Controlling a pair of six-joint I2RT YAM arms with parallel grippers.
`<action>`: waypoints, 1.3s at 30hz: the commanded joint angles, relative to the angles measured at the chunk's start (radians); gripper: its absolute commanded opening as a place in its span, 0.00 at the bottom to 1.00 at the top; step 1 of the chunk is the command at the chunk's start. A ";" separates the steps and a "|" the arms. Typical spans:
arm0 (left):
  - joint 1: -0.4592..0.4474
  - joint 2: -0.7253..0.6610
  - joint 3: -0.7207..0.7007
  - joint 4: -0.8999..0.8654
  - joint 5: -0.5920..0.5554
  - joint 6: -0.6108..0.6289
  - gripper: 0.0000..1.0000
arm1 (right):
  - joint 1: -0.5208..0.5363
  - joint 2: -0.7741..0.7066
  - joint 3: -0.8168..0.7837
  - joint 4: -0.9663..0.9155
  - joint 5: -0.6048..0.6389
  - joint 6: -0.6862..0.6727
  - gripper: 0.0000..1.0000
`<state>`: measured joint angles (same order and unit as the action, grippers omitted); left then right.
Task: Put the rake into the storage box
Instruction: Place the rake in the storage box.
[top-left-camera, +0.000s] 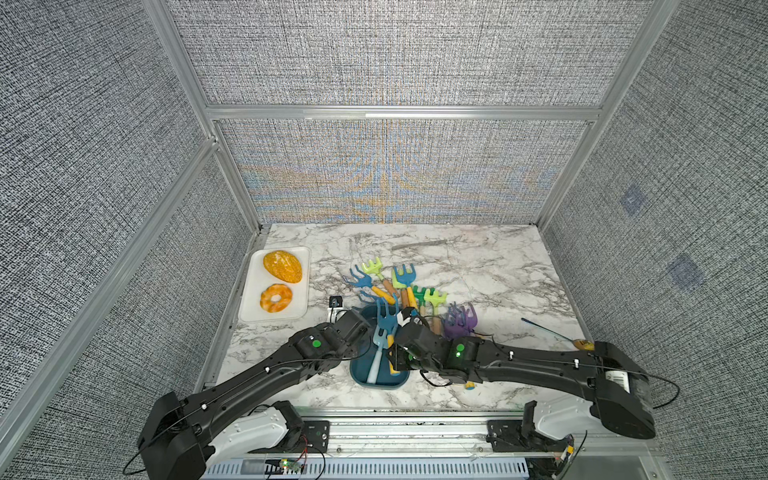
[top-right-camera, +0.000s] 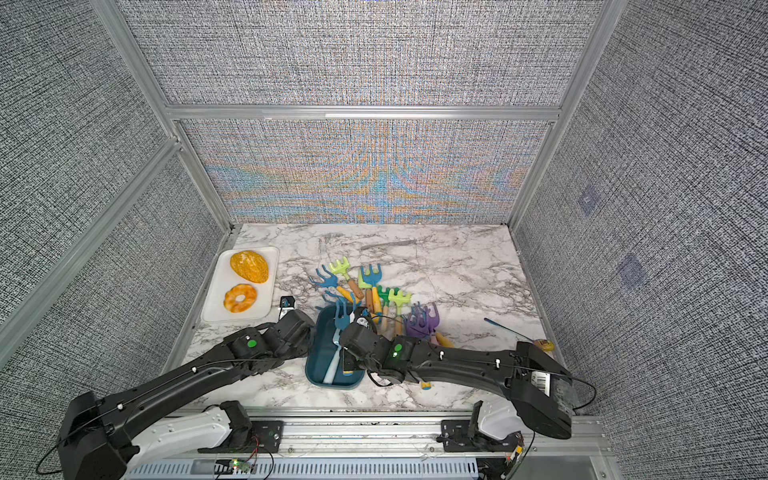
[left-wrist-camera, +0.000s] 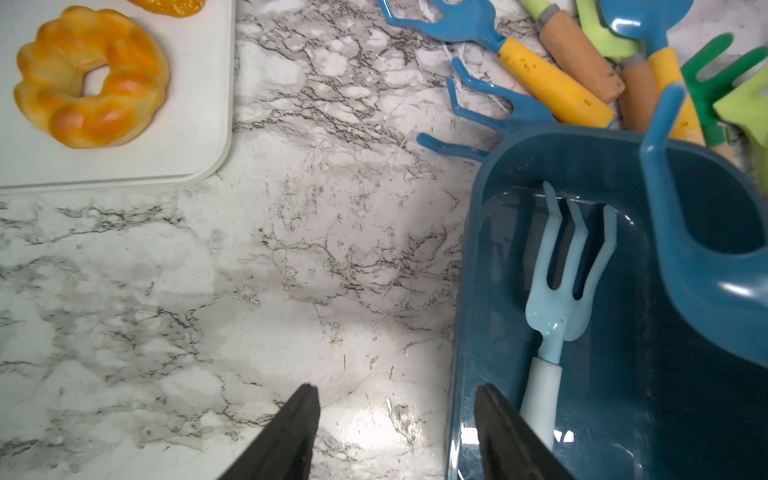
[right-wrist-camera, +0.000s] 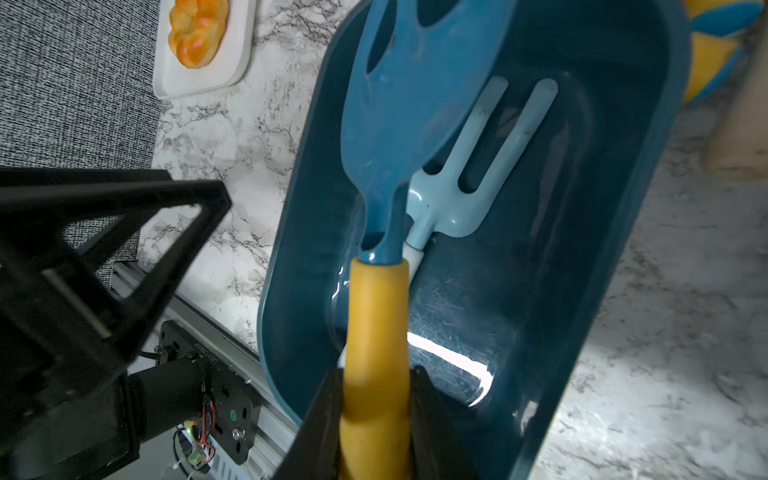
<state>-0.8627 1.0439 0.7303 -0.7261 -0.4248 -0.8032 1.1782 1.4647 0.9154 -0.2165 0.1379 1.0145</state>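
We see the right pincer (right-wrist-camera: 376, 388) clenched on the yellow handle of a blue-headed rake (right-wrist-camera: 415, 104). It is held over the box (right-wrist-camera: 615, 208), its head above a pale rake (right-wrist-camera: 478, 174) lying inside. The left pincer (left-wrist-camera: 397, 392) is released, jaws apart astride the box's wall, gripping nothing, above the bench (left-wrist-camera: 249, 270).

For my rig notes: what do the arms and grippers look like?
Left arm and right arm: black, white base shells, black cables with white clips, a green dot near each wrist. Barcode label on the right. Gripper fingers: black wedges.
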 joint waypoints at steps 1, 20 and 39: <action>0.012 -0.033 -0.018 0.031 -0.019 0.017 0.66 | 0.012 0.033 0.010 0.026 0.014 0.059 0.00; 0.019 0.046 0.039 0.081 0.064 0.070 0.73 | -0.024 0.037 0.074 -0.096 0.089 -0.025 0.50; 0.232 0.580 0.488 0.035 0.198 0.198 0.76 | -0.281 -0.382 -0.205 -0.107 0.098 -0.227 0.98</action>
<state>-0.6407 1.5806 1.1664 -0.6636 -0.2966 -0.6312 0.9264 1.1164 0.7303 -0.2993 0.2226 0.8318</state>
